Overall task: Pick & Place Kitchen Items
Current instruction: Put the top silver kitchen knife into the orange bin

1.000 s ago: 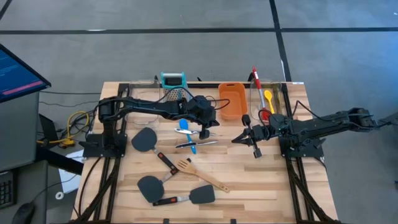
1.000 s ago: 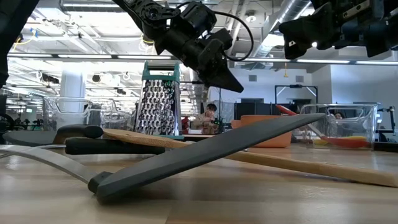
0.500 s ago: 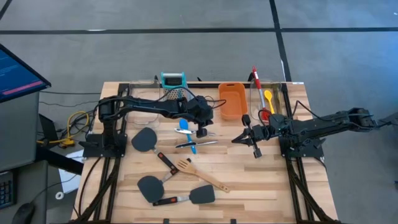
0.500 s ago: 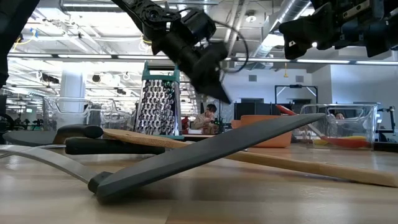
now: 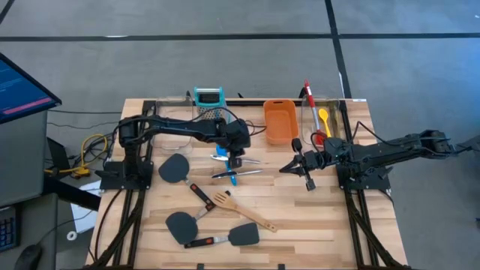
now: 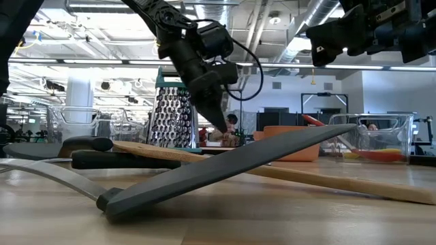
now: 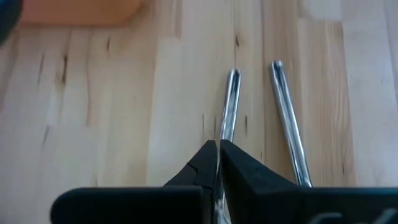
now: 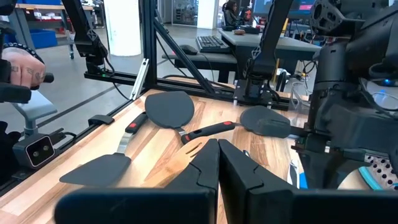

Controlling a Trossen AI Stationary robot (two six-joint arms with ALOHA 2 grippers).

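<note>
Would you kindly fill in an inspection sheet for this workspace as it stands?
Surface: wooden table, bare toward the right front.
Job's things: silver-handled knives and blue spoon mid-table; black spatulas and wooden turner in front; red spoon and yellow spoon in the clear bin.
Clutter: box grater, orange tub.
Grippers: left gripper low over the knives, shut; right gripper shut, raised, empty.
Cables: yellow and black leads at the table's left edge.
Surroundings: monitor; a person's hand.

The wooden table (image 5: 300, 217) carries a grater (image 5: 209, 101) and an orange tub (image 5: 280, 120) at its far edge. Two knives and a blue spoon (image 5: 225, 159) lie mid-table. Nearer lie three black spatulas (image 5: 174, 167) and a wooden turner (image 5: 241, 210).
</note>
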